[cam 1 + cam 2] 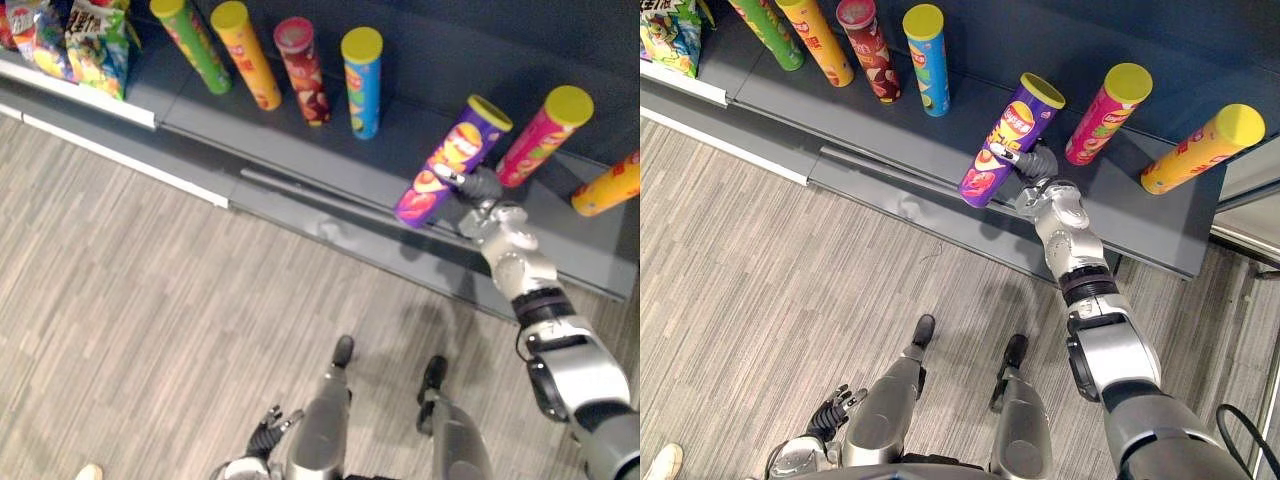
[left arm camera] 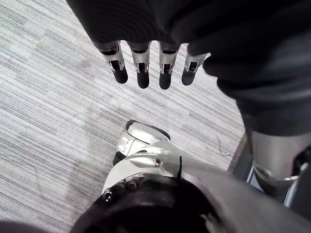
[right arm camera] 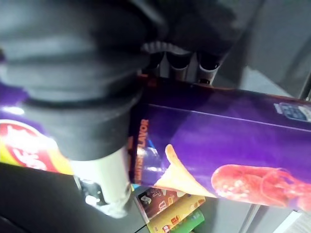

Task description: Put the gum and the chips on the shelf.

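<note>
A purple chips can (image 1: 450, 160) with a yellow lid is held tilted over the dark grey shelf (image 1: 300, 160), near its front edge. My right hand (image 1: 1038, 163) is shut on the can's middle. The right wrist view shows the purple can (image 3: 233, 145) lying across my right hand (image 3: 82, 97), with the fingers curled behind it and the thumb on the near side. My left hand (image 1: 265, 430) hangs low by my side over the floor. Its fingers (image 2: 141, 68) are relaxed and hold nothing.
More chips cans stand in a row on the shelf: green (image 1: 190, 40), orange (image 1: 245, 50), red (image 1: 302, 65), blue (image 1: 362, 80), pink (image 1: 545, 135) and another orange (image 1: 605, 185). Snack bags (image 1: 95, 40) sit on a white ledge at far left. A person's shoe (image 1: 662, 462) is on the wood-look floor.
</note>
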Tool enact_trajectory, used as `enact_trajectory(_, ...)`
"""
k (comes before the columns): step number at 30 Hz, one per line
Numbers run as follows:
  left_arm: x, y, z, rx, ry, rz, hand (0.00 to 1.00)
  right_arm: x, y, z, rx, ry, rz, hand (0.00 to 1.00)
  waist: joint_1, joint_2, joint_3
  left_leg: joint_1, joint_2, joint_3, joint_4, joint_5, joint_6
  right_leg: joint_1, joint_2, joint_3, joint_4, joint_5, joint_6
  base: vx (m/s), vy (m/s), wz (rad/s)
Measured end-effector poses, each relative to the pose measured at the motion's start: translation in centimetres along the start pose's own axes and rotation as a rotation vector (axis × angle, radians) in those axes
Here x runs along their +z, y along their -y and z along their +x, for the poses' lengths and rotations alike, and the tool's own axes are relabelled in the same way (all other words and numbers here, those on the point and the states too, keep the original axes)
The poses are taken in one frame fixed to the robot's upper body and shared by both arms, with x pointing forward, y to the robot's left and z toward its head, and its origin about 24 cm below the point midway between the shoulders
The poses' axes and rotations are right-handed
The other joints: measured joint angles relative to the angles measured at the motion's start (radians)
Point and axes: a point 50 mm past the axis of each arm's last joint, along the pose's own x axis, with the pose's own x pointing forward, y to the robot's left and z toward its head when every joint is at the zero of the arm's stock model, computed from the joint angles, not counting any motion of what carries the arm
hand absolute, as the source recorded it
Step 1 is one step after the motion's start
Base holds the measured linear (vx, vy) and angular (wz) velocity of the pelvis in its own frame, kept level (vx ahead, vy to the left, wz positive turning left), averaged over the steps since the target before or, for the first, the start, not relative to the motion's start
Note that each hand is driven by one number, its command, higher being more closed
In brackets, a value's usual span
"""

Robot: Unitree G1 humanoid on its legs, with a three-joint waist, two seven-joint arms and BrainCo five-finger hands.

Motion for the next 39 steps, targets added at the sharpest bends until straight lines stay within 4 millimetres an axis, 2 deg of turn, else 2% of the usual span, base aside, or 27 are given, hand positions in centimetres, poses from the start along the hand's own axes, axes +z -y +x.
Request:
enact_trajectory(1, 0.2, 0.0, 0.1, 0.011, 0.003, 0.000, 0.00, 0.5, 0.0, 0.2, -0.038, 0.023, -0.071, 1.00, 0.003, 0.000, 0.018, -0.002, 0.000, 0.000, 0.001, 0.001, -0.002, -0.006, -0.001, 0.002, 0.009, -0.001, -0.002, 0.00, 0.000, 0.00)
enact_trajectory(6, 0.5, 0.1, 0.4, 0.026, 0.004, -0.010, 0.00, 1.2, 0.1, 0.5, -0.185, 0.076, -0.113, 1.00, 0.016, 0.004, 0.035, -0.040, 0.001, -0.003, 0.001, 0.011, -0.008, -0.052, 0.001, 0.005, 0.026, -0.002, -0.004, -0.02, -0.003, 0.00)
enact_trajectory(11, 0.6, 0.1, 0.5, 0.059, 0.003, -0.037, 0.00, 0.0, -1.8, 0.8, -0.239, 0.069, -0.134, 1.00, 0.021, 0.007, 0.036, -0.062, 0.005, -0.003, 0.001, 0.014, -0.011, -0.077, 0.003, 0.009, 0.034, -0.003, -0.005, 0.01, -0.002, 0.00)
enact_trajectory(13, 1.0, 0.2, 0.7, 0.064, 0.013, -0.038, 0.00, -0.1, -2.6, 0.8, -0.254, 0.081, -0.172, 1.00, 0.034, 0.008, 0.037, -0.076, 0.007, -0.002, 0.001, 0.015, -0.014, -0.095, 0.004, 0.011, 0.040, -0.004, -0.007, 0.00, 0.000, 0.00)
enact_trajectory(21, 2.3, 0.6, 1.2, 0.098, 0.048, -0.050, 0.00, 1.9, -6.5, 0.6, -0.313, 0.250, -0.249, 1.00, 0.051, 0.011, 0.038, -0.126, 0.007, -0.009, 0.000, 0.028, -0.018, -0.155, -0.003, 0.013, 0.078, -0.015, -0.015, 0.01, -0.006, 0.05)
enact_trajectory(29, 3.6, 1.0, 1.6, 0.119, 0.091, -0.087, 0.00, 2.7, -7.0, -0.8, -0.378, 0.341, -0.278, 1.00, 0.067, 0.012, 0.038, -0.155, 0.003, -0.026, -0.034, 0.055, -0.024, -0.212, -0.025, 0.000, 0.131, -0.039, -0.016, 0.00, -0.018, 0.09)
enact_trajectory(36, 4.0, 1.4, 1.6, 0.130, 0.103, -0.141, 0.00, 5.7, -7.3, -1.8, -0.449, 0.484, -0.203, 1.00, 0.070, 0.011, 0.037, -0.181, 0.005, -0.016, -0.035, 0.059, -0.026, -0.243, -0.030, 0.000, 0.145, -0.040, -0.018, 0.00, -0.005, 0.01)
enact_trajectory(39, 4.4, 1.5, 1.7, 0.127, 0.118, -0.143, 0.00, 5.9, -7.3, -2.0, -0.472, 0.505, -0.266, 1.00, 0.072, 0.012, 0.037, -0.200, 0.006, -0.009, -0.035, 0.065, -0.026, -0.266, -0.029, 0.006, 0.152, -0.040, -0.018, 0.00, -0.032, -0.04)
